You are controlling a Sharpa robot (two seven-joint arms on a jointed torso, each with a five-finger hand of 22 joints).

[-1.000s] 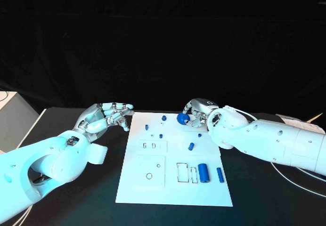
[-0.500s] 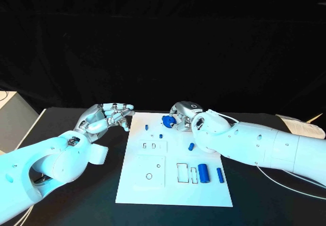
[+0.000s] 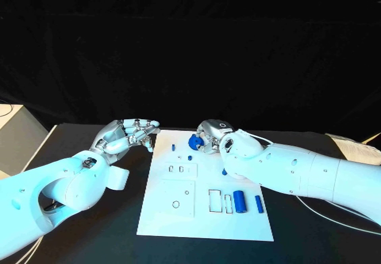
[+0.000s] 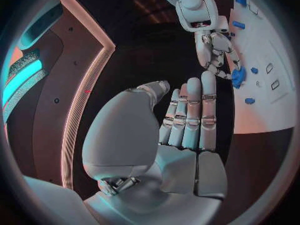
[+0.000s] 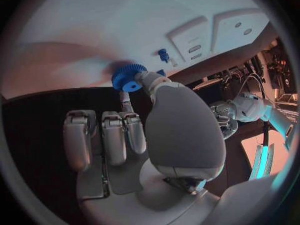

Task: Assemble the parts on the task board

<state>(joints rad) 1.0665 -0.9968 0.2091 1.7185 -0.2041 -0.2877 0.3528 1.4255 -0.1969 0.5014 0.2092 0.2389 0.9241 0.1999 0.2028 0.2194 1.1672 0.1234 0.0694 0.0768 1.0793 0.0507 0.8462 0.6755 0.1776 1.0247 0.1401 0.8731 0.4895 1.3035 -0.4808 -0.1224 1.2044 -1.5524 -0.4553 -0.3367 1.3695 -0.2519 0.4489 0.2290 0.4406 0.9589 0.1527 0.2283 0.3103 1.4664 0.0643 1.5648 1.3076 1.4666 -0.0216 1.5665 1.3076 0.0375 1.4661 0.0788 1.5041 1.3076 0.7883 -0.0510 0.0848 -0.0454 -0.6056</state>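
Blue gear pinched by right robot hand over task board; left robot hand curled, holding nothing.

task board: white plate lying flat mid-table, long side running away from the robot, rectangular slots and small holes in its face
gear: blue toothed wheel at the board's far end, pinched in the right hand, up off the surface
cylinders: two blue ones lying side by side near the board's right edge, beside the slots
small pegs: blue, dotted about the far end
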